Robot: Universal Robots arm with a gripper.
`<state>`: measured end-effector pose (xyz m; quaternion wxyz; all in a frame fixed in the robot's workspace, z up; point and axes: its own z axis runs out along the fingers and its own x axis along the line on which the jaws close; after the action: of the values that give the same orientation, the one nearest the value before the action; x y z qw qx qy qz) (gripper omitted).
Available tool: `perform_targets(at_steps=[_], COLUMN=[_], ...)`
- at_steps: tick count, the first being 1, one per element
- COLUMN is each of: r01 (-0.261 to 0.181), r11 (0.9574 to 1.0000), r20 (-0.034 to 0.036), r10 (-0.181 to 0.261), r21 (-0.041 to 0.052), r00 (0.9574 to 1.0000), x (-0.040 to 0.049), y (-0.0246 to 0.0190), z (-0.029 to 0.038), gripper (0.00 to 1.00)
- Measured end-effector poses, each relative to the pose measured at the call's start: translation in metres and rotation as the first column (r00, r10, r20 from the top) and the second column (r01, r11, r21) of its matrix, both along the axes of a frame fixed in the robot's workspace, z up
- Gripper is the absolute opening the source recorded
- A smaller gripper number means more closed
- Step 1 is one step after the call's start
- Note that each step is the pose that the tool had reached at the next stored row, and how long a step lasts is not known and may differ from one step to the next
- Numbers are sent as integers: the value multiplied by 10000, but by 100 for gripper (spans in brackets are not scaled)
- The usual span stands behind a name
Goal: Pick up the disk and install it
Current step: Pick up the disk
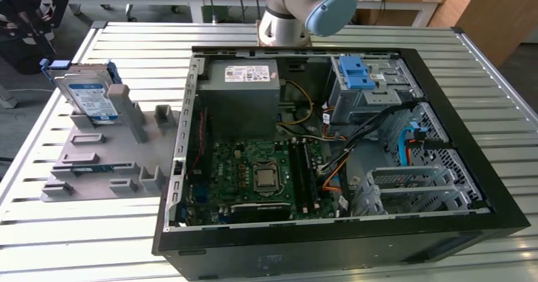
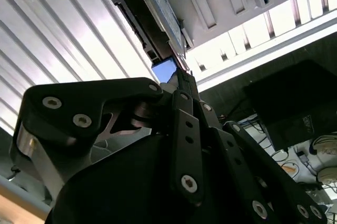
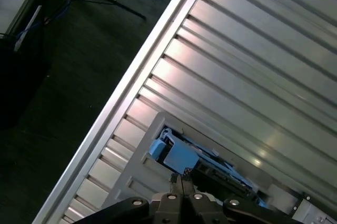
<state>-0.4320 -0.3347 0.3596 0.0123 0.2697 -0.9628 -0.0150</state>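
Disk (image 1: 91, 96): stands on edge in the grey holder (image 1: 101, 162), at the exterior view's left, near the table (image 1: 84, 244) edge.
Gripper (image 3: 181, 177): fingers pressed together, gripping nothing, poised just off the disk's blue-railed end in both wrist views.
Case (image 1: 336, 239): lies open just beside the holder, blue-latched cage (image 1: 361, 77) at its far corner.
Room: bare slats border the holder; floor drops off past the table rim.

arm (image 1: 284, 19): silver-grey tube, pale blue joint cap | end effector (image 2: 181, 83): black links, silver screws
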Motion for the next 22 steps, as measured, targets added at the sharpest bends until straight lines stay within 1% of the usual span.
perform_targets(at_steps=[4,8,10,12,15,17,18,22], r01=[-474,-952,-1258,-1592,-2139,-2483,-2561,-2571], r11=[9989,9955,9921,9872,9769,9687,9667,9664], r20=[5,12,12,12,12,11,11,12], r10=[474,952,1258,1592,2139,2483,2561,2571], r21=[0,-1,-1,-1,-1,-1,0,-1], r00=[9989,9955,9921,9872,9769,9687,9667,9664], x=[0,0,0,0,0,0,0,0], y=[0,0,0,0,0,0,0,0], z=[0,-1,-2,-3,-6,-6,-6,-7], gripper=[11,11,11,11,11,11,11,11])
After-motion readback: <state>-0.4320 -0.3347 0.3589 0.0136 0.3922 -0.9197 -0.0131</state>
